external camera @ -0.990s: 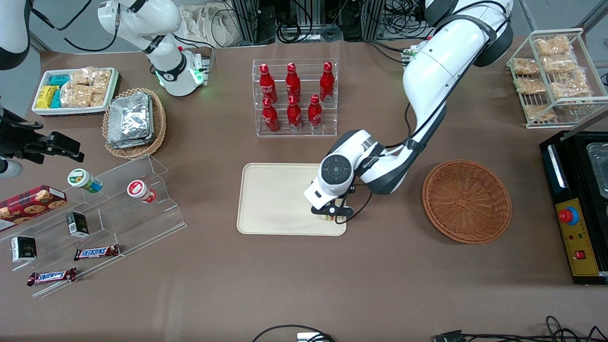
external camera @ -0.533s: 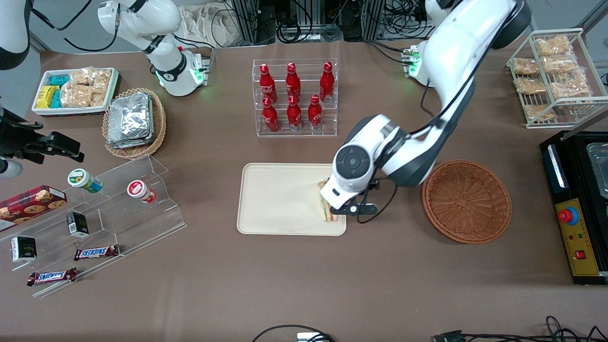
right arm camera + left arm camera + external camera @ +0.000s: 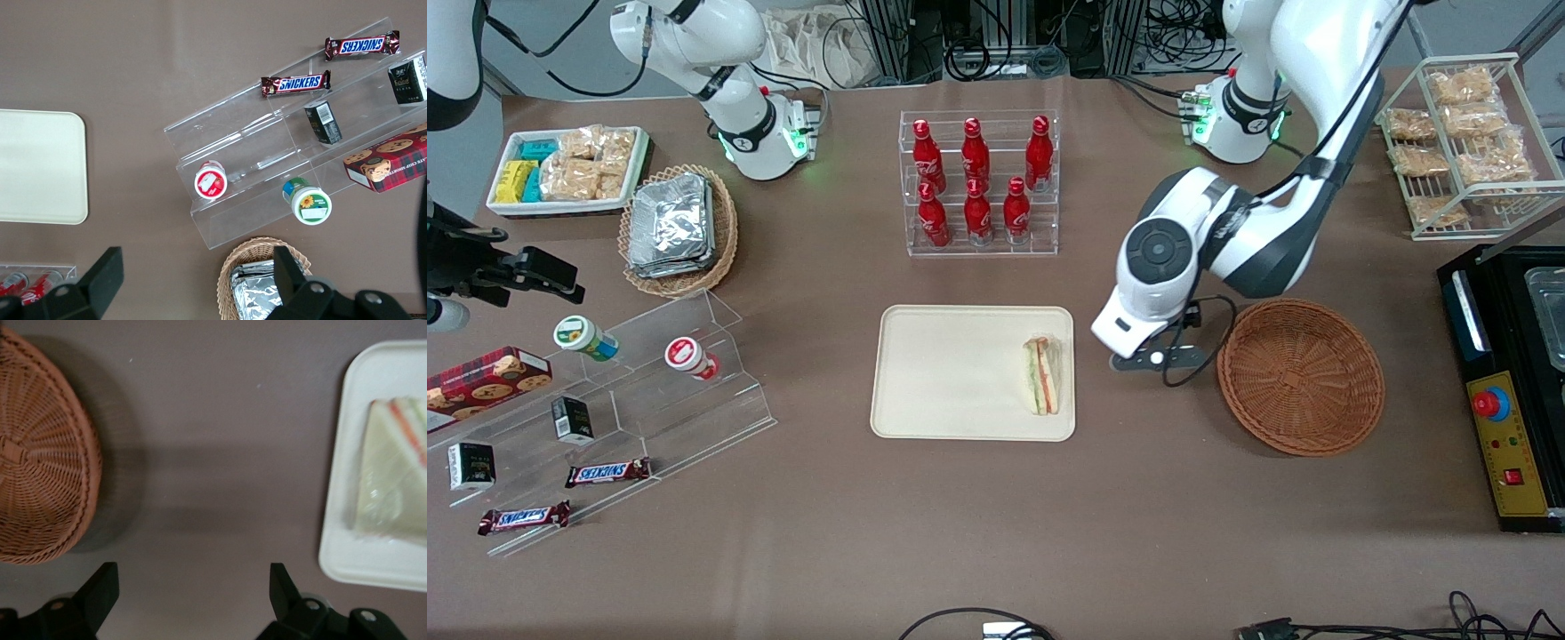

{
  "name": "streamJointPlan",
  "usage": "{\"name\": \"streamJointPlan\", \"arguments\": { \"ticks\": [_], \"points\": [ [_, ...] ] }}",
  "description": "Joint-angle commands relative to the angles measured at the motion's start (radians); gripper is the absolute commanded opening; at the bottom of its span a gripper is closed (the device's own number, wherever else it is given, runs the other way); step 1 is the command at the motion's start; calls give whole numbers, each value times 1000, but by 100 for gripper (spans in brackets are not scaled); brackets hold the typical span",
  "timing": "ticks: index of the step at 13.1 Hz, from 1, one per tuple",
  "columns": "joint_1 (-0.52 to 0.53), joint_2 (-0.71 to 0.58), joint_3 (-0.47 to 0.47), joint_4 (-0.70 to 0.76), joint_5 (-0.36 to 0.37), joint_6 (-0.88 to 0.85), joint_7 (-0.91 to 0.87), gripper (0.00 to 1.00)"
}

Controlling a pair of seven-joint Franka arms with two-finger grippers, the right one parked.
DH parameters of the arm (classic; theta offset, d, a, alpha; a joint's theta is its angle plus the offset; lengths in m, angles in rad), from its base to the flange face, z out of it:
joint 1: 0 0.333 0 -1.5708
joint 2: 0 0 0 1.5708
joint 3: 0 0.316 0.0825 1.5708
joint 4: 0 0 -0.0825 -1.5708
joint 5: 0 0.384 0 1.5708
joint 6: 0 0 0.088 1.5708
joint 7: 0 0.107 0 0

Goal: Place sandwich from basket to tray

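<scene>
The sandwich [image 3: 1044,374], a wrapped wedge with red and green filling, stands on edge on the cream tray [image 3: 951,373], at the tray's end nearest the basket. The reddish-brown wicker basket [image 3: 1301,376] holds nothing. My gripper [image 3: 1147,360] hangs over bare tabletop between tray and basket, touching neither. The left wrist view shows the gripper [image 3: 190,583] open with nothing between its fingers, the sandwich [image 3: 393,480] and the tray's rim [image 3: 337,540] to one side and the basket [image 3: 40,460] to the other.
A clear rack of red bottles [image 3: 978,182] stands farther from the front camera than the tray. A wire rack of snack packets [image 3: 1458,142] and a black machine [image 3: 1507,382] sit at the working arm's end. An acrylic shelf [image 3: 631,391] and foil-packet basket [image 3: 679,227] lie toward the parked arm's end.
The gripper let go of the sandwich on the tray, then rose and drew away toward the basket. The sandwich now stands uncovered on the tray.
</scene>
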Motion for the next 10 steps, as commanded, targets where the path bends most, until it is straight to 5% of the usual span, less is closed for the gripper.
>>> {"name": "streamJointPlan", "arguments": {
  "ticks": [1,7,10],
  "points": [
    [56,-108,-3,-72,-53,12,76,100],
    [260,-231,-2,-88,-118,-44,355,100],
    [359,-384,1,-234,-130,-31,438,100]
  ]
}}
